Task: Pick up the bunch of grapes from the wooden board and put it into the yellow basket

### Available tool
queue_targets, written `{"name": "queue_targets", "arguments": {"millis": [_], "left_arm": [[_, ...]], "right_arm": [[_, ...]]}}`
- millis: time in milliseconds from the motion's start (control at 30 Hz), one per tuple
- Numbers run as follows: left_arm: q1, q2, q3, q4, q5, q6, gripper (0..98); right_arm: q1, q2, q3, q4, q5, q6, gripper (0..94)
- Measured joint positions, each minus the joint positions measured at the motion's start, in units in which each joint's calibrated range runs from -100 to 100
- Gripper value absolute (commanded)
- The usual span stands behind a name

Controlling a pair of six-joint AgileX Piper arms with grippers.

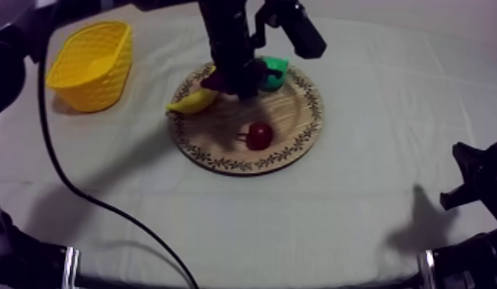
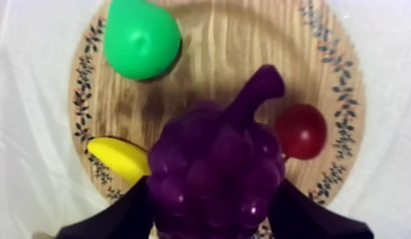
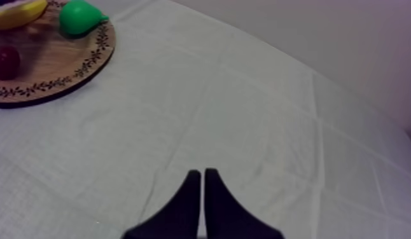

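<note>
Left hand (image 2: 214,219): closed round the bunch of grapes (image 2: 214,165), one finger on each flank, which leaves the stem free.
Bunch of grapes: in that grip over the wooden board (image 2: 221,44), between the banana (image 2: 119,159) and the small red fruit (image 2: 301,131); the pear (image 2: 141,39) lies beyond. It is clear of the wood.
Yellow basket (image 1: 105,73): on the table (image 1: 244,223) near the board, on the left arm's side, open for the drop.
Right hand (image 3: 203,178): fingers pressed together and empty, parked out of the way.

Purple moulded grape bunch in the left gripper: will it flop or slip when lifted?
Probably stiff: the purple bunch of grapes looks like one moulded lump with a thick stem, so no flopping. Its glossy, bumpy sides could slip or twist between the left gripper's black fingers.
</note>
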Motion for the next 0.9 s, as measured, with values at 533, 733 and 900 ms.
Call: {"name": "queue_targets", "arguments": {"millis": [533,733,900], "left_arm": [[0.92,-9.69,0.06,0.13,3.95,0.70,47.6],[-1.60,-10.45,-0.03,0.07,4.62,1.13,47.4],[-5.08,-10.95,-0.15,0.64,4.80,1.32,46.5]], "right_arm": [[0.00,0.00,0.00,0.00,0.00,0.00,0.3],[0.00,0.00,0.00,0.00,0.00,0.00,0.3],[0.00,0.00,0.00,0.00,0.00,0.00,0.3]]}}
